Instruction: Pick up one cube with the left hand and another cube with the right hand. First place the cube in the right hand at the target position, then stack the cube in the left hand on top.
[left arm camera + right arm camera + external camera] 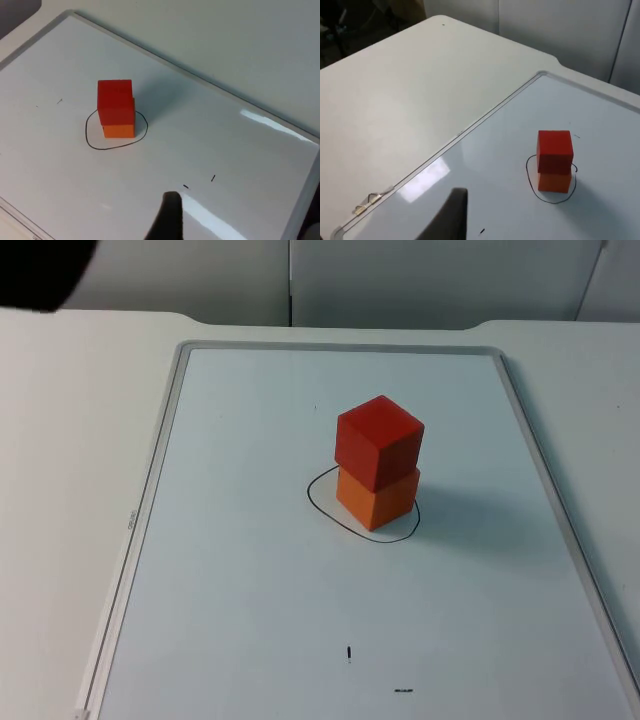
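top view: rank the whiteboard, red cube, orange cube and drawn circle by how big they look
1. whiteboard
2. drawn circle
3. red cube
4. orange cube, though the red cube partly hides it; the cubes may be alike.

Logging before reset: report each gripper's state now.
Left gripper: cannot be told; one fingertip shows, away from the stacked red cube and orange cube.
Right gripper: cannot be told; holds neither cube.

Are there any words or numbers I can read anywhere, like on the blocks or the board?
No text here can be read.
Frame of the whiteboard: a tiny grey print, too small to read.
Whiteboard surface: small black pen marks, too small to tell if they are letters.
Drawn circle around the stack: just a line, no writing.
Red cube and orange cube: plain faces, no labels.
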{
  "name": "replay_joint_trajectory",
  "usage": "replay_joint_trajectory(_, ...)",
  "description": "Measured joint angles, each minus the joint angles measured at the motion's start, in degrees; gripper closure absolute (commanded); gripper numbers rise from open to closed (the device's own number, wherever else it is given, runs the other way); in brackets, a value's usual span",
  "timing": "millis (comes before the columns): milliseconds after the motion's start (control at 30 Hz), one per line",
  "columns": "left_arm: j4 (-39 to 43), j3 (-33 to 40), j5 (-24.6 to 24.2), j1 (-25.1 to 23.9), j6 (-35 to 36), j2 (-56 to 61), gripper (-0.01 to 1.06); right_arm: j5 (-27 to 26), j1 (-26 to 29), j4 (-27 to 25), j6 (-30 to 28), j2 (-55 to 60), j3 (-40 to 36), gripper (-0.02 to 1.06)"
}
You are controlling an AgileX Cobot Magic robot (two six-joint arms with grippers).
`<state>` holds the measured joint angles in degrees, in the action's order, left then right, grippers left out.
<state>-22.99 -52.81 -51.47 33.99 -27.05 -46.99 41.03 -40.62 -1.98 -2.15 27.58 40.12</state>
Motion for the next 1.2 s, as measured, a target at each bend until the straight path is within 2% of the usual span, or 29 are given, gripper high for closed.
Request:
replay_joint_trajectory(233, 2.6, 4.4, -0.3, 0.0, 3.8, 14.2, 0.3, -1.2, 0.0, 0.0, 1.3, -4.7, -3.5, 0.0)
replay_joint_trajectory(600, 9.8, 11.7, -6.4, 0.0, 15.4, 32.5, 0.3, 0.9, 0.0, 0.3, 2.1, -13.9, -7.1, 0.0)
replay_joint_trajectory(733, 12.6, 15.6, -7.8, 0.0, 19.5, 37.5, 0.3, 1.5, 0.0, 0.3, 2.1, -16.8, -8.8, 0.0)
replay_joint_trajectory(967, 16.7, 20.1, -9.0, 0.0, 22.7, 46.1, 0.3, 4.6, 0.0, 0.5, 2.1, -21.4, -9.0, 0.0)
replay_joint_trajectory(1200, 20.8, 23.0, -10.5, 0.0, 27.1, 46.6, 0.3, 7.7, 0.0, 2.4, 3.5, -24.2, -9.0, 0.0)
